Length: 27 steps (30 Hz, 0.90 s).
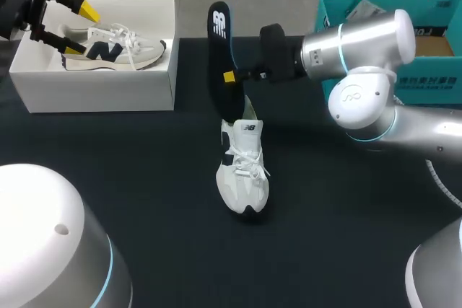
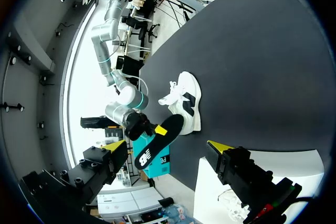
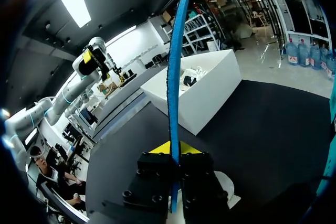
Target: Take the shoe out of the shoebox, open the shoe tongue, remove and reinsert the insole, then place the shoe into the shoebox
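A white shoe [image 1: 243, 172] with a dark toe stands on the black table, its tongue pulled open. My right gripper [image 1: 232, 76] is shut on the dark insole [image 1: 220, 59], which hangs upright with its lower end just above the shoe's opening. From the right wrist the insole [image 3: 175, 93] shows edge-on, blue, pinched in my right gripper [image 3: 172, 148]. My left gripper [image 1: 76, 28] hovers open above the white shoebox [image 1: 101, 88], which holds a second shoe [image 1: 115, 48]. From the left wrist, my open left gripper [image 2: 170, 148] looks out toward the shoe [image 2: 186, 100] and insole [image 2: 157, 140].
A teal box [image 1: 404, 41] sits at the back right, behind my right arm. The shoebox occupies the back left corner. Black table surface lies open in front of and beside the shoe.
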Tool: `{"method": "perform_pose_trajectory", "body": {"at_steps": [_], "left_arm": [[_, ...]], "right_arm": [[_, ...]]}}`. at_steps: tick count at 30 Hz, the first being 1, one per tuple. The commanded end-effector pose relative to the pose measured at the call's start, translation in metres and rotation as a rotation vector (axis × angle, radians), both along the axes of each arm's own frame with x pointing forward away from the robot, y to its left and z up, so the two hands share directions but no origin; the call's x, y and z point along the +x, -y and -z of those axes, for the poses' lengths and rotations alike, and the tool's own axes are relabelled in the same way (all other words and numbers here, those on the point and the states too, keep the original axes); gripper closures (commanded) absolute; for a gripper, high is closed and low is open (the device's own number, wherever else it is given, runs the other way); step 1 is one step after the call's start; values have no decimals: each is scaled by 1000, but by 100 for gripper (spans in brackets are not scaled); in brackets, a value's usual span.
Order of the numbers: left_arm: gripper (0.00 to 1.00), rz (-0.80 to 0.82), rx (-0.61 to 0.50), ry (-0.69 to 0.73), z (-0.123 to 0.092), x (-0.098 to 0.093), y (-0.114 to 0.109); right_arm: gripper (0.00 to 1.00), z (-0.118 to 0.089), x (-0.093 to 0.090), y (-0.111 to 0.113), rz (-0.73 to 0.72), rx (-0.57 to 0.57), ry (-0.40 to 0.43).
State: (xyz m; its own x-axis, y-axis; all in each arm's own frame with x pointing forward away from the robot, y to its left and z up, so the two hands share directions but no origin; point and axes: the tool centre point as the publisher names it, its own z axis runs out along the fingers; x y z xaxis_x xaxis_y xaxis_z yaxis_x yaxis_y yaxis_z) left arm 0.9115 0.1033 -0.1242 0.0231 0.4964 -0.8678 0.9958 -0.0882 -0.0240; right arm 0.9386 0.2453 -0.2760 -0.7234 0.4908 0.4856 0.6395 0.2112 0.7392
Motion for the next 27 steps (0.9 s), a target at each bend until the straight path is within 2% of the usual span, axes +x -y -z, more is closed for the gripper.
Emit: {"method": "perform_pose_trajectory", "body": {"at_steps": [1, 6, 11, 17, 21, 27], "left_arm": [[0, 0, 3, 0, 0, -1, 0], [0, 0, 3, 0, 0, -1, 0], [0, 0, 3, 0, 0, -1, 0], [0, 0, 3, 0, 0, -1, 0], [0, 0, 3, 0, 0, -1, 0], [0, 0, 3, 0, 0, -1, 0]], "right_arm": [[100, 2, -6, -2, 4, -2, -4], [100, 2, -6, -3, -1, -7, -8], [100, -15, 9, -10, -8, 0, 36], [100, -20, 19, -20, -19, 12, 60], [100, -13, 14, -22, -26, 11, 56], [100, 3, 0, -11, -10, -5, 14]]}}
